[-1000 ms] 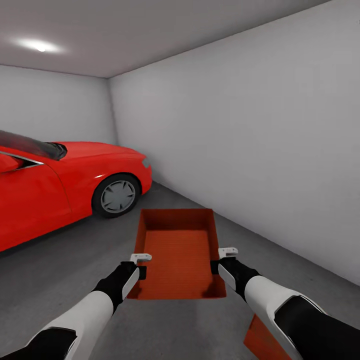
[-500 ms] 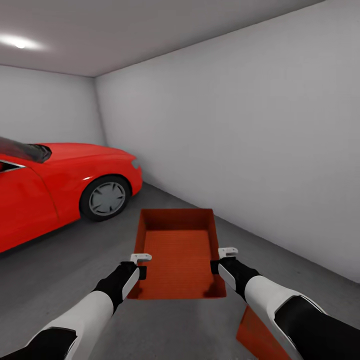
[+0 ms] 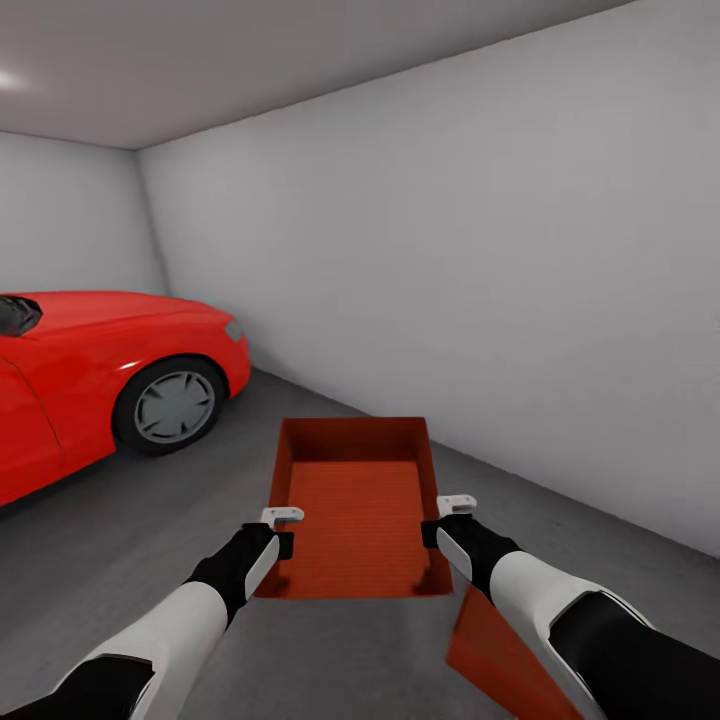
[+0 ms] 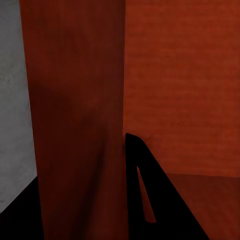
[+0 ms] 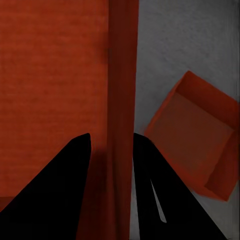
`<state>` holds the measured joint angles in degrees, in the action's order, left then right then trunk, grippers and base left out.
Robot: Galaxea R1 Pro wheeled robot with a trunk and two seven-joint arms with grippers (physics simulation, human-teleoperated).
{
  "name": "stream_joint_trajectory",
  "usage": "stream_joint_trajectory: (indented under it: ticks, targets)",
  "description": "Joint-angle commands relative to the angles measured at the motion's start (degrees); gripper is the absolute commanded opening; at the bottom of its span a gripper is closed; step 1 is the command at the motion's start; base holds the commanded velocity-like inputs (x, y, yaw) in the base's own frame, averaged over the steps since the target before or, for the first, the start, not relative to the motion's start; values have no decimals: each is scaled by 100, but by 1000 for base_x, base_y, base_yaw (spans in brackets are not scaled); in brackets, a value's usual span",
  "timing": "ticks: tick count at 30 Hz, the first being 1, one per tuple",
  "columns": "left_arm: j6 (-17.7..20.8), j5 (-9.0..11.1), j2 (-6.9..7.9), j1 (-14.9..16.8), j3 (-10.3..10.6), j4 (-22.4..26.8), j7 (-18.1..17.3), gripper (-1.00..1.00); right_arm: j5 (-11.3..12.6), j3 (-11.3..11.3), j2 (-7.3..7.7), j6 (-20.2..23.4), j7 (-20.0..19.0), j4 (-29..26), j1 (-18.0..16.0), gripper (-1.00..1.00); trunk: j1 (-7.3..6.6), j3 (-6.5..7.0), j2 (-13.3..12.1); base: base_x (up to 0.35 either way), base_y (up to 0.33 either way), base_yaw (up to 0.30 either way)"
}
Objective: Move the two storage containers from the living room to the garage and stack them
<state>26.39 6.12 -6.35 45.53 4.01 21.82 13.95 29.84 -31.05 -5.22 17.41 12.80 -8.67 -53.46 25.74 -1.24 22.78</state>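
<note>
Car [image 3: 90,370] far left, well clear. My left tool [image 3: 283,530] clamped on left wall of box [image 3: 352,510]; my right tool [image 3: 440,522] clamped on right wall. Box held level above floor [image 3: 120,560]. Second box [image 5: 197,150] on floor, lower right. Advice: turn right, centre above it, align walls, lower evenly, release both together.

Under me: dark grey concrete-like floor [image 3: 120,560] of the garage, slightly mottled, running to the white walls. Directly on it: the red car [image 3: 90,370], front wheel planted on the grey, off to my left. Also a red-orange container [image 3: 495,660] sitting on the floor just below my right arm, open side up, seen again in my right wrist cam [image 5: 197,150], turned at an angle.
</note>
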Motion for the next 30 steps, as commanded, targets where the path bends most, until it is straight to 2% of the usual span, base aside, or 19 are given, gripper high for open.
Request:
stream_joint_trajectory:
  ticks: [1,30]
  targets:
    - [7,126,70,1,205,24,56,-100,296,-173,5,16,3,0,-7,-100,4,-13,14,0,0,-242]
    - [16,126,63,1,202,24,56,-100,298,-173,-5,17,3,0,-7,-100,4,-13,14,0,0,-242]
